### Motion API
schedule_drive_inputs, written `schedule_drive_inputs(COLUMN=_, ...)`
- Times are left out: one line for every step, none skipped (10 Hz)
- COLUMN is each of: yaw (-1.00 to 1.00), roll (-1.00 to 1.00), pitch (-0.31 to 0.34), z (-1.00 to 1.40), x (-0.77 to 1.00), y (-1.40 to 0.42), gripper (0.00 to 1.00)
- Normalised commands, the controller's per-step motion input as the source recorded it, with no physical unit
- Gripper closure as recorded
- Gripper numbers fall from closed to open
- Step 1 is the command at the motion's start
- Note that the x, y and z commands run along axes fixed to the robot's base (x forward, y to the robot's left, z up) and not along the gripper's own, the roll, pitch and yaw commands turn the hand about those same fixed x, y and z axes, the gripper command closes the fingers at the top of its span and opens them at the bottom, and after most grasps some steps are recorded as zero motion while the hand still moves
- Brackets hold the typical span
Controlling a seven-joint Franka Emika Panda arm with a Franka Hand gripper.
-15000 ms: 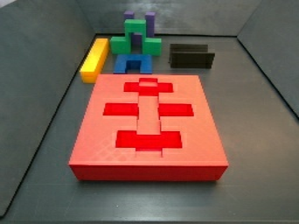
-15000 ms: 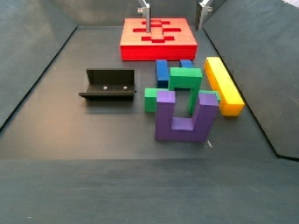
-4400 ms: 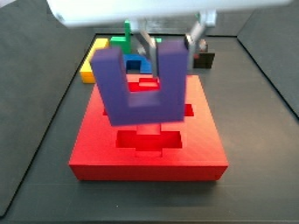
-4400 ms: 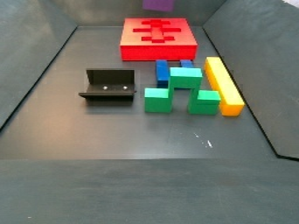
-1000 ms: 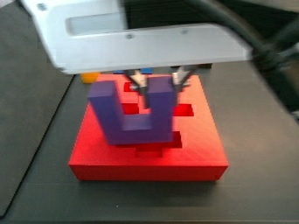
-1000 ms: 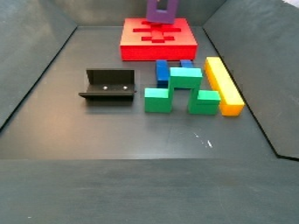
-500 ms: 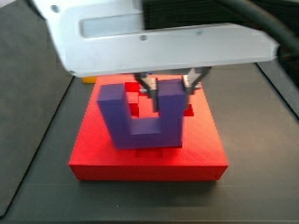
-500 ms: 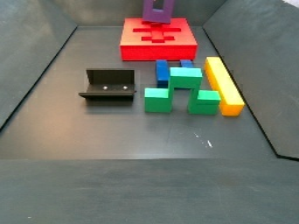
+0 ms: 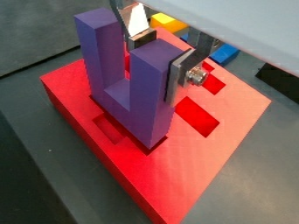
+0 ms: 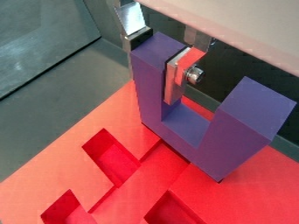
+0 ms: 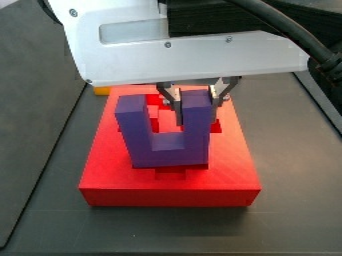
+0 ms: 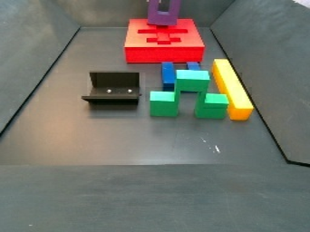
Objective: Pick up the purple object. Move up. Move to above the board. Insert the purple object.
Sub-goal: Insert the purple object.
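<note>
As a second ago, the purple object [image 11: 166, 131] has its base down at the board [image 11: 107, 170] in a side view, where earlier it hung clear above the red surface. The gripper [image 11: 195, 99] is directly over the board, clamped on one upright arm of the purple object: in both wrist views a silver finger [image 9: 184, 72] [image 10: 177, 74] presses flat against that arm, and a second finger [image 9: 136, 19] shows behind it. The block stands upright with both arms pointing up. In a wrist view its base [image 9: 138, 122] sits near one edge of the board [image 9: 198, 166] over the dark recessed slots, but whether it is seated in a slot or only touching the surface I cannot tell.

From the purple object [image 12: 162, 12] at the far end of the floor, the other pieces lie toward 6 o'clock, close to the board [image 12: 166, 38]: a blue block [image 12: 169, 72], green blocks [image 12: 190, 80], and a yellow bar [image 12: 230, 88] at their 3 o'clock side. The fixture [image 12: 111, 89] stands at 9 o'clock from the green blocks.
</note>
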Motion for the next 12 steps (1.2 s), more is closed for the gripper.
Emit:
schedule_drive_inputs(yaw=0.0, roll=0.0, pitch=0.0, z=-0.1, x=0.0, y=0.0, gripper=1.0)
schedule_drive_inputs(yaw=0.0, roll=0.0, pitch=0.009, z=-0.08, x=0.11, y=-0.21, gripper=1.0)
schedule_drive_inputs(yaw=0.0, roll=0.05, pitch=0.0, z=-0.18, x=0.04, y=-0.2, gripper=1.0)
schedule_drive_inputs(yaw=0.0, roll=0.1, pitch=0.0, z=-0.31, x=0.0, y=-0.11, gripper=1.0)
schedule_drive_inputs(yaw=0.0, roll=0.09, pitch=0.0, z=-0.4, x=0.03, y=0.0, gripper=1.0)
schedule_drive_inputs(yaw=0.0, roll=0.08, pitch=0.0, z=-0.45, x=0.12, y=0.01, gripper=1.0)
schedule_drive_inputs(yaw=0.01, roll=0.03, pitch=0.0, z=-0.6, x=0.18, y=0.01, gripper=1.0)
schedule_drive_inputs(yaw=0.02, roll=0.01, pitch=0.0, z=-0.71, x=0.27, y=0.0, gripper=1.0)
schedule_drive_inputs(yaw=0.03, roll=0.0, pitch=0.0, z=-0.78, x=0.33, y=0.0, gripper=1.0)
schedule_drive_inputs(yaw=0.0, roll=0.0, pitch=0.0, z=-0.61, x=0.15, y=0.0, gripper=1.0)
schedule_drive_inputs(yaw=0.0, roll=-0.02, pitch=0.0, z=-0.03, x=0.0, y=0.0, gripper=1.0)
schedule_drive_inputs(yaw=0.0, roll=0.0, pitch=0.0, z=0.0, x=0.0, y=0.0, gripper=1.0)
